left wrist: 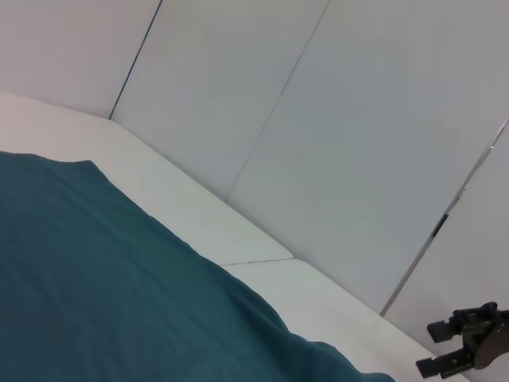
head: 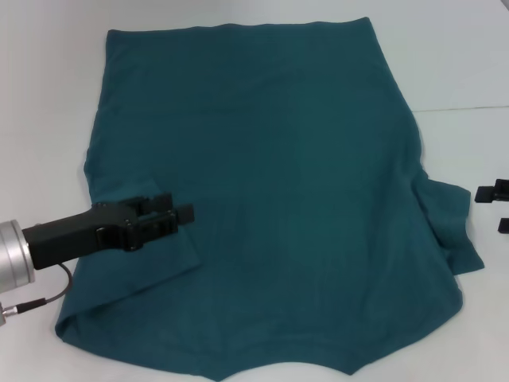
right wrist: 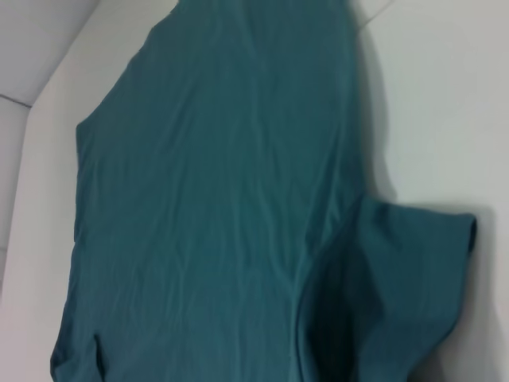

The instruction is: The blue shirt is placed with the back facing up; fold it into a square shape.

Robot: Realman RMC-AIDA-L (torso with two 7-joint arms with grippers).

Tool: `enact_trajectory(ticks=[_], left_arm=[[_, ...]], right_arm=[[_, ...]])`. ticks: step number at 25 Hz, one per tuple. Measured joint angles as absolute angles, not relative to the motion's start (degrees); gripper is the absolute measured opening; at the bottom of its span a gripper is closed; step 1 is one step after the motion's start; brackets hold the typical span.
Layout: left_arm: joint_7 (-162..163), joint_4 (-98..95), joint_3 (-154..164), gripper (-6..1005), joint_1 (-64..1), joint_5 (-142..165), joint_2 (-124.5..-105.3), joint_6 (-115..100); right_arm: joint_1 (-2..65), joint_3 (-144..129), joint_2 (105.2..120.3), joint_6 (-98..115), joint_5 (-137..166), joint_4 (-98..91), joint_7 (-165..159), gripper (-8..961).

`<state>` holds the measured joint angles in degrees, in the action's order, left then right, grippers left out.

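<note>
The blue shirt lies spread on the white table, plain side up, hem at the far end. Its left sleeve is folded inward onto the body. The right sleeve still sticks out sideways, rumpled; the right wrist view also shows this sleeve and the shirt. My left gripper hovers over the folded sleeve's edge, open, holding nothing. My right gripper stands open off the cloth beside the right sleeve. The left wrist view shows the shirt and the right gripper.
White wall panels rise behind the table's far edge. A seam in the table runs off to the right of the shirt. Bare table shows on both sides of the cloth.
</note>
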<state>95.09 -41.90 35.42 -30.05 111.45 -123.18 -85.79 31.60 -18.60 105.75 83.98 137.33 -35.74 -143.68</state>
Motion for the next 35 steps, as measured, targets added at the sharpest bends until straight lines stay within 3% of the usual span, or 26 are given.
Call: enact_trajectory(ticks=[8,24,33,35], left_arm=[[95.1,-41.9,35.4,584,-30.8,111.3,-123.01,-85.3],[95.1,-41.9,35.4,584,-30.8,111.3,-123.22,-84.1],[95.1,-41.9,35.8,584,-30.8,110.8,-123.47,-84.1],[95.1,-41.9,35.9,583,-30.9,110.8,-123.55,-84.1]], right_arm=[[33.4,-19.9,105.61,80.1,137.3,-31.2,-145.3,908],[36.2,-23.2,107.37,70.1,137.1,-25.6,-145.7,908],[35.7,-22.3,107.37,69.8,135.6,-25.2,-146.6,907],[35.5,-22.3,107.29,69.9,134.9,-25.2,-146.6,841]])
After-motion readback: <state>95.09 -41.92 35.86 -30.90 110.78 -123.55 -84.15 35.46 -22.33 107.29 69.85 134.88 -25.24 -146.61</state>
